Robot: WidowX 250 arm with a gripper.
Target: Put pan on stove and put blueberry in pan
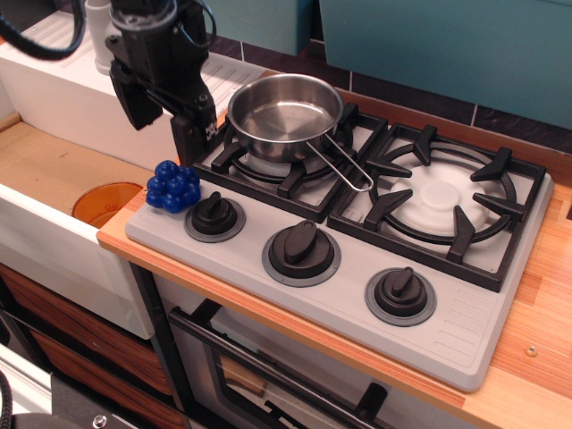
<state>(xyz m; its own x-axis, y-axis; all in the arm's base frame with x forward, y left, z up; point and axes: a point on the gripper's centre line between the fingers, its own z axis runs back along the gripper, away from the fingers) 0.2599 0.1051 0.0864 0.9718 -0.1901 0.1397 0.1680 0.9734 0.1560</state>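
Note:
The steel pan (286, 116) stands on the left burner of the grey stove (465, 331), its wire handle pointing to the front right, and it is empty. The blue blueberry (174, 187) lies at the stove's front left corner, beside the left knob. My black gripper (165, 121) hangs open just above and behind the blueberry, left of the pan. One finger (189, 134) reaches down near the grate, the other finger (134, 103) is further left. The gripper holds nothing.
A white sink (54, 206) with an orange dish (105, 202) lies to the left, with a grey faucet (100, 40) behind it. Three black knobs (300, 248) line the stove's front. The right burner (442, 201) is bare. A dark tiled backsplash rises behind.

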